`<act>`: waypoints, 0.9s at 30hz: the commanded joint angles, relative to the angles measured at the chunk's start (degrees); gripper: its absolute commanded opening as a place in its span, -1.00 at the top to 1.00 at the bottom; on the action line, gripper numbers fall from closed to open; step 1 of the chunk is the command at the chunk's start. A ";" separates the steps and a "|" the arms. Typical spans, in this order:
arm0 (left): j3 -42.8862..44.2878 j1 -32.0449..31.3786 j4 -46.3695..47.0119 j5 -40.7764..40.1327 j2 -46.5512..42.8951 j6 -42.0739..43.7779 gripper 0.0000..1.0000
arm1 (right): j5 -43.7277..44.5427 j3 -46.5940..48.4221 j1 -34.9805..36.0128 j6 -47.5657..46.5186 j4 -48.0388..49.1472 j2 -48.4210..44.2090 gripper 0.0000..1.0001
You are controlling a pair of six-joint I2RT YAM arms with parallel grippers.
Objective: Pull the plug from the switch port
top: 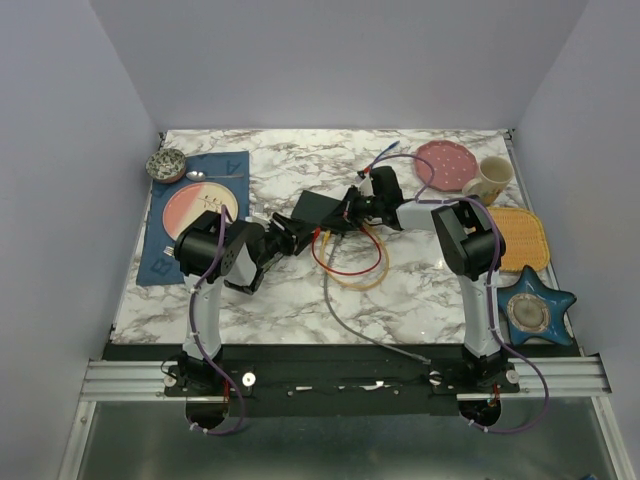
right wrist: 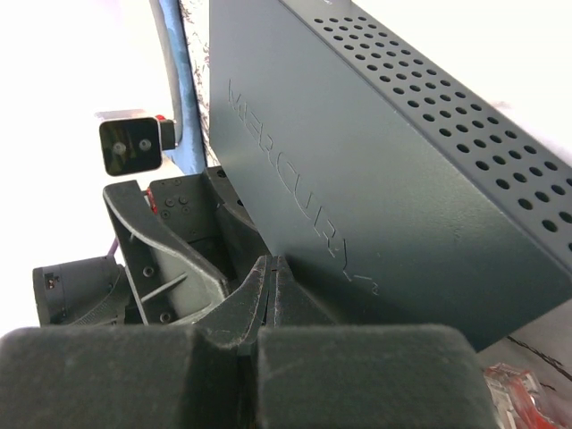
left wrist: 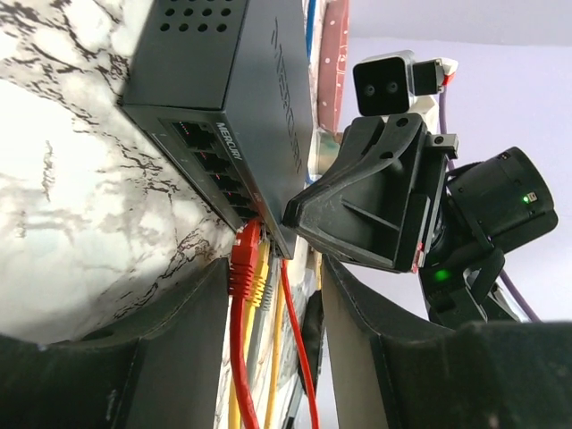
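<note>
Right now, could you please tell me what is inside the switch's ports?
A red plug, a yellow plug and a grey plug sit in end ports of the switch; the other ports look empty.

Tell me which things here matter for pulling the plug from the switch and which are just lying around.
Job: flat matte-black switch box; red plug, yellow plug and grey plug at its ports; left gripper; right gripper.
Lying about: pink dotted plate; cream mug; orange woven mat; blue star-shaped dish; speckled bowl.
</note>
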 commanded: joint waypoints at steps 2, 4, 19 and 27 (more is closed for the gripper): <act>-2.48 -0.29 -1.37 -5.07 1.70 5.87 -0.12 | 3.58 -1.52 -0.21 -2.12 -3.36 0.86 0.99; -3.27 -0.20 -4.26 -5.69 -0.57 7.46 -0.12 | 3.93 -1.61 -0.21 -2.56 -3.71 0.68 0.99; -6.27 0.24 -21.24 -9.48 -10.52 12.92 -0.15 | 5.95 -1.87 -0.30 -5.19 -5.65 -1.16 0.99; 0.66 -0.28 -24.40 -7.72 -8.33 12.92 -0.13 | 8.85 -2.84 -0.30 -6.86 -7.23 -3.62 0.99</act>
